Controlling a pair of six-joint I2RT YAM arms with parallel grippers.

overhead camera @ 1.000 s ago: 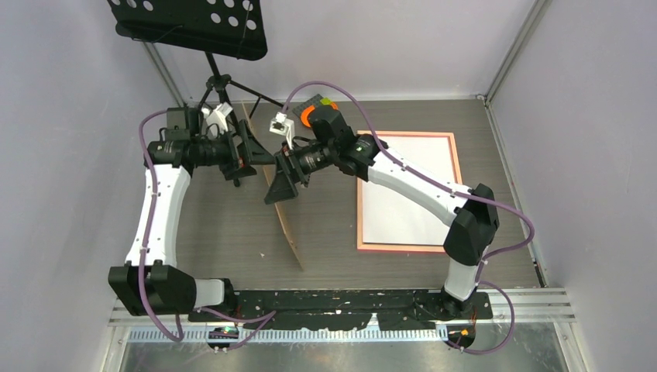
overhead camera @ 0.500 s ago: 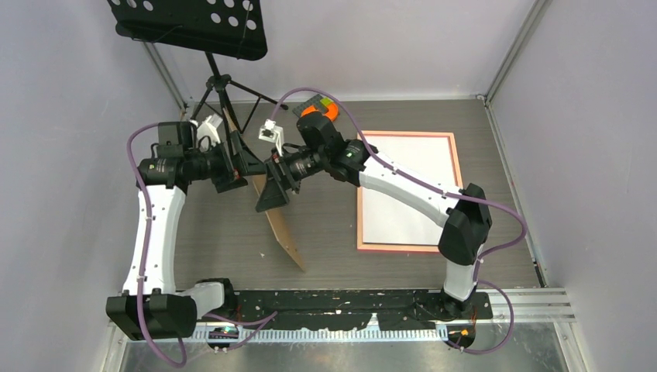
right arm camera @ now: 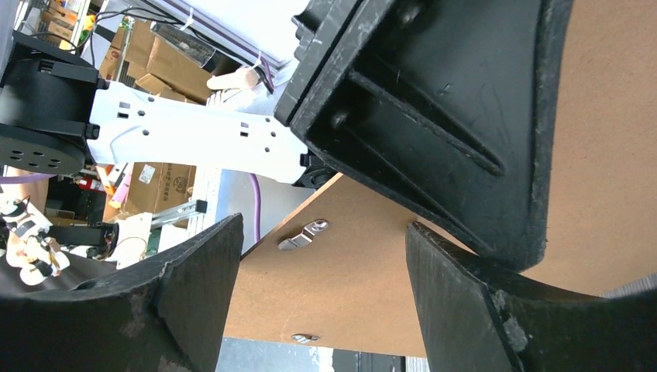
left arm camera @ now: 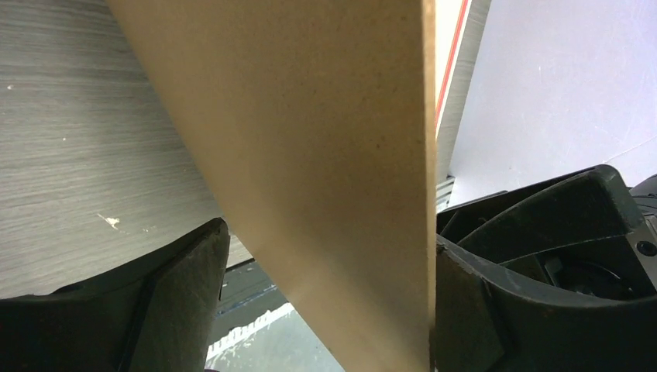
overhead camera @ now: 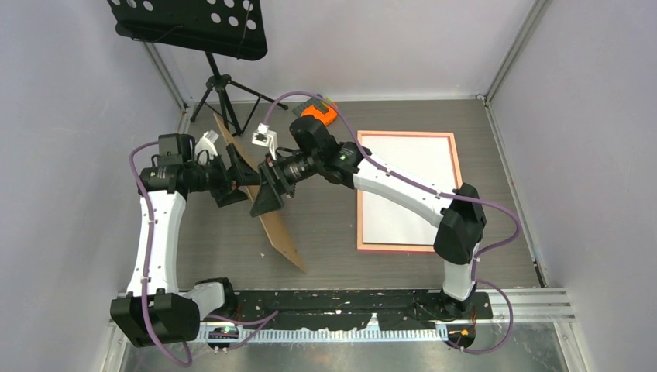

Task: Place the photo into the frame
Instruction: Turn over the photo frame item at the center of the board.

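The frame (overhead camera: 397, 248), with a salmon-pink border, lies flat on the table at the right with a white sheet (overhead camera: 403, 186) inside it. The sunset photo does not show in any view. A plain brown backing board (overhead camera: 275, 229) stands tilted on one edge between the arms. My left gripper (overhead camera: 242, 177) straddles the board's upper part. In the left wrist view the board (left arm camera: 325, 155) lies against the right finger, apart from the left finger (left arm camera: 178, 294). My right gripper (overhead camera: 265, 194) is open facing the board's clip side (right arm camera: 341, 310), beside the left gripper's finger (right arm camera: 434, 116).
A small orange and black object (overhead camera: 319, 113) sits at the back of the table behind the right arm. A black music stand (overhead camera: 194, 27) on a tripod stands at the back left. Grey walls close in the table on three sides.
Both grippers have moved left and nearer with the board. The board has tipped from nearly edge-on to leaning, so more of its face shows.
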